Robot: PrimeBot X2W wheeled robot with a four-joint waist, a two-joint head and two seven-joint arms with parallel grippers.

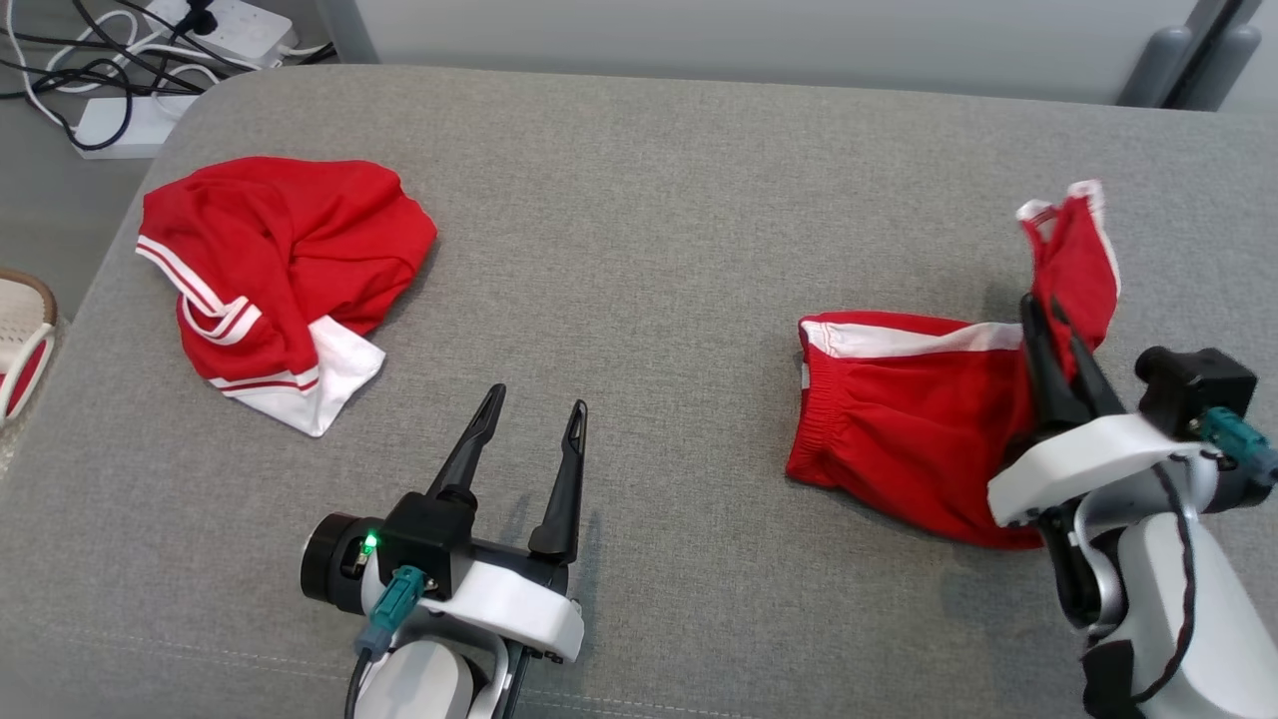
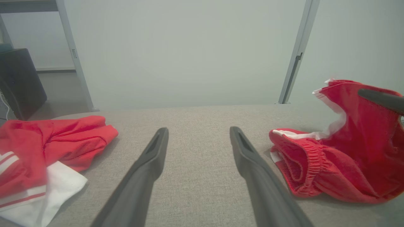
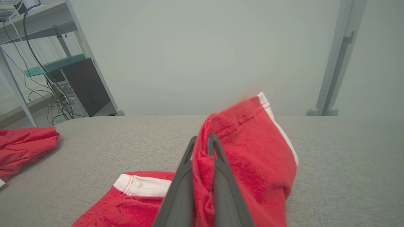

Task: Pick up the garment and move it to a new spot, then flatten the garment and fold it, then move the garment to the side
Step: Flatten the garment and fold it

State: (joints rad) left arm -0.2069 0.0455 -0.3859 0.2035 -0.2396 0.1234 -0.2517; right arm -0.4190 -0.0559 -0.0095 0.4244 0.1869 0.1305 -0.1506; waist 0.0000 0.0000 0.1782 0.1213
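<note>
A red garment with white trim and an elastic waistband [image 1: 904,419] [image 2: 328,164] [image 3: 252,164] lies on the grey padded surface at the right. My right gripper [image 1: 1046,312] [image 3: 202,140] is shut on a fold of it, lifting one leg end above the surface while the waistband part rests down. My left gripper [image 1: 534,404] [image 2: 199,134] hovers open near the front middle, nothing between its fingers, well left of that garment.
A second red garment with white stripes [image 1: 275,275] [image 2: 38,157] [image 3: 25,146] lies crumpled at the far left of the grey surface [image 1: 639,200]. Power strips and cables [image 1: 150,60] lie on the floor beyond the back left corner. A basket rim [image 1: 25,340] is past the left edge.
</note>
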